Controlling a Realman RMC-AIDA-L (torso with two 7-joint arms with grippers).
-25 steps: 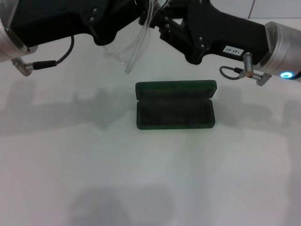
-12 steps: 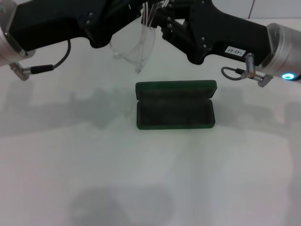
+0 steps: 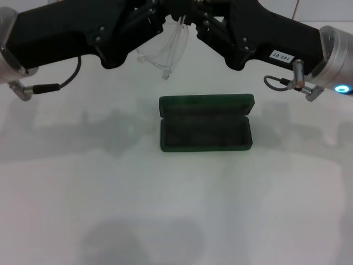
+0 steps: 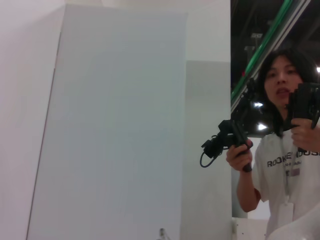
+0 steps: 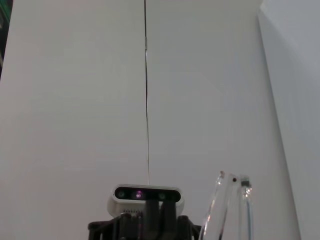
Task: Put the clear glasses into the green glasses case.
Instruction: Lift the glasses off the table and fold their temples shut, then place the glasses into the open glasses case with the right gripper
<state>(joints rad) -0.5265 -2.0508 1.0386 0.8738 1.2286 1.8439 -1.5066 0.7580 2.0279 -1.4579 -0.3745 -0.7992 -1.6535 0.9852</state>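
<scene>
The task is about half done, in my judgement. The clear glasses (image 3: 164, 54) are lifted off the table (image 3: 176, 210) and hang in the air between the left hand (image 3: 148, 15) and the right hand (image 3: 205, 17), behind the green glasses case (image 3: 205, 130). Both hands seem to hold the glasses (the left hand's fingers are nearly closed; whether the right hand's are wide or narrow, I cannot tell). The case lies open and empty on the table. What remains is lowering the glasses inside. I count one pair of glasses, one case, two hands.
</scene>
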